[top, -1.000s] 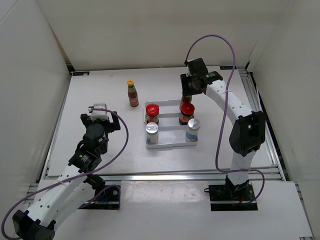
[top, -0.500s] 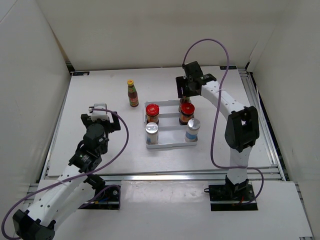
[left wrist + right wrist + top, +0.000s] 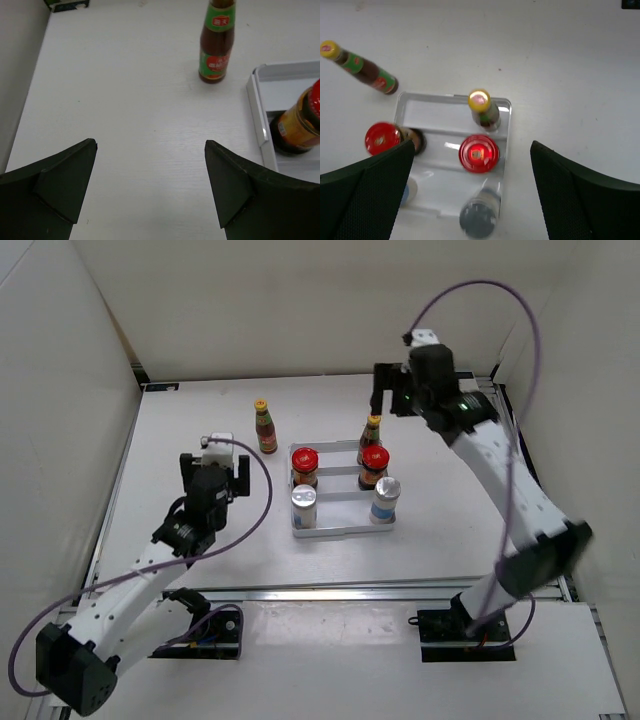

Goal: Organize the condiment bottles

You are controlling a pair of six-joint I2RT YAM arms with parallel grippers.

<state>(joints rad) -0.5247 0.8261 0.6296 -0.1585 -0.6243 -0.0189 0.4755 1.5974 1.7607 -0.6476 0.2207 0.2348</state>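
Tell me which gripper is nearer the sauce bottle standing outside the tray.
Left. The left gripper sits a little short of the sauce bottle, which stands ahead and to its right. The right gripper hangs above the tray's far right end, across the tray from it.

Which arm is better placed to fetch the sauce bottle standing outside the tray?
Left. The left gripper, open, points toward the lone sauce bottle, which stands left of the tray. The right gripper, also open, hangs over the tray, farther away.
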